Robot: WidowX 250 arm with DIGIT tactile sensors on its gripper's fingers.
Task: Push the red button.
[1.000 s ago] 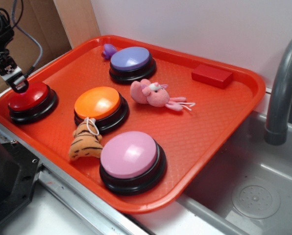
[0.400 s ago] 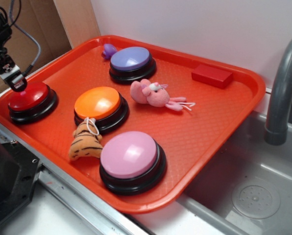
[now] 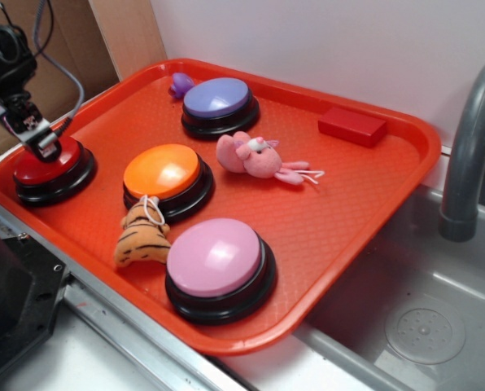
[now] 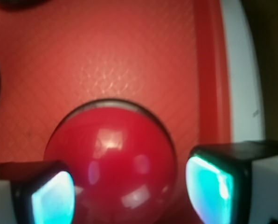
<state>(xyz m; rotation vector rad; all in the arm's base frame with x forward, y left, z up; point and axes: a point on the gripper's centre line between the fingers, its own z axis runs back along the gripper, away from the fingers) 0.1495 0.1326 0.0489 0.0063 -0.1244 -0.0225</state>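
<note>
In the exterior view you see the whole red tray (image 3: pixel 340 220) resting on the worktop beside a sink. At the tray's left corner sits the red button (image 3: pixel 51 167), with the claw (image 3: pixel 43 147) directly on top of its dome. Moving right, you find the orange button (image 3: pixel 163 173), a small striped tiger toy (image 3: pixel 141 238) just in front of it, and the pink button (image 3: pixel 216 259) near the front edge. Toward the back edge stands the purple button (image 3: pixel 217 99), with a small purple item (image 3: pixel 180 84) tucked behind it. A pink plush toy (image 3: pixel 255 156) lies near the tray's middle, and a flat red block (image 3: pixel 352 125) sits by the far right corner. A grey faucet (image 3: pixel 470 147) rises at the right.

The wrist view shows you what the exterior cannot: the red button (image 4: pixel 110 163) fills the lower frame, glossy and centred between the two fingertips (image 4: pixel 212 184), with the tray's raised rim (image 4: pixel 213 70) running along the right.

Your claw (image 4: pixel 129 191) is spread wide, its fingers straddling the dome on either side. It grips nothing. From outside the tip looks to be resting on the button; you cannot tell how hard it presses.
</note>
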